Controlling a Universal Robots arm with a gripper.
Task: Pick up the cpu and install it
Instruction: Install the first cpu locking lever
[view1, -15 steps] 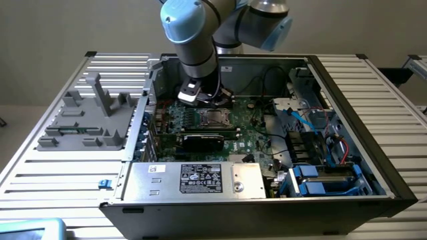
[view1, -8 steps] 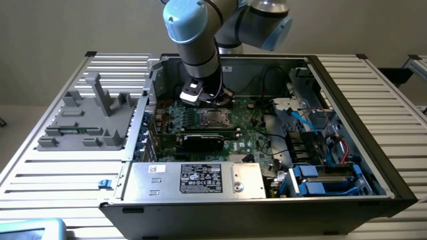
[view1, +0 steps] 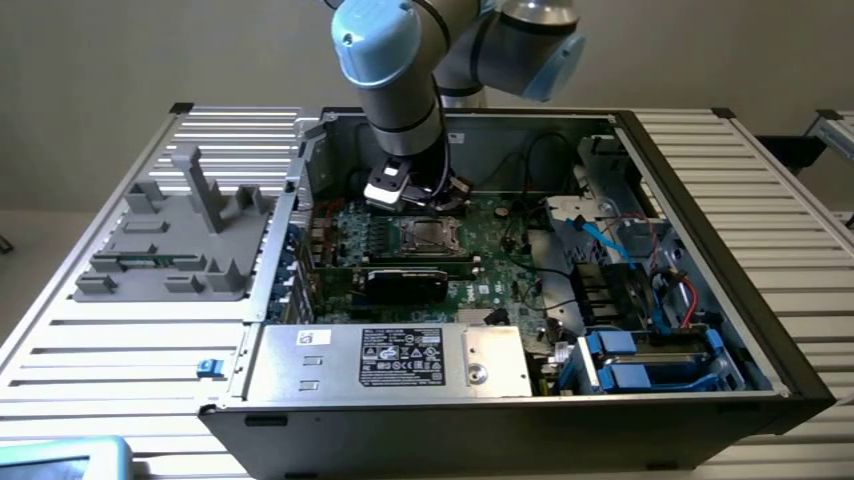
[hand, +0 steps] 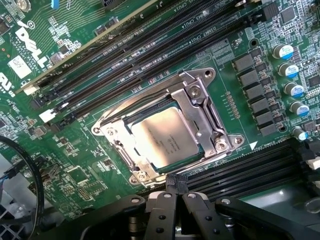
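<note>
From the exterior view, an open computer case (view1: 694, 330) lies on a slatted metal table (view1: 120, 340), its green motherboard (view1: 501, 255) facing up. The robot arm (view1: 400, 90) reaches down into the case from the far edge, and its gripper (view1: 414, 197) hangs just above the CPU socket (view1: 427, 236) near the middle of the board. The cpu (view1: 429, 235) sits in that socket, a pale square inside the metal frame. A black graphics card (view1: 407, 283) lies just in front of the socket, and a grey plastic fixture (view1: 180, 240) stands on the table toward the exterior view's left.

From the wrist view, the cpu (hand: 167, 144) lies flat in the socket, ringed by the silver retention frame (hand: 205, 112), with dark memory slots (hand: 145, 55) on either side. The fingers (hand: 164, 200) are together, empty, their tips just beside the frame's edge.
</note>
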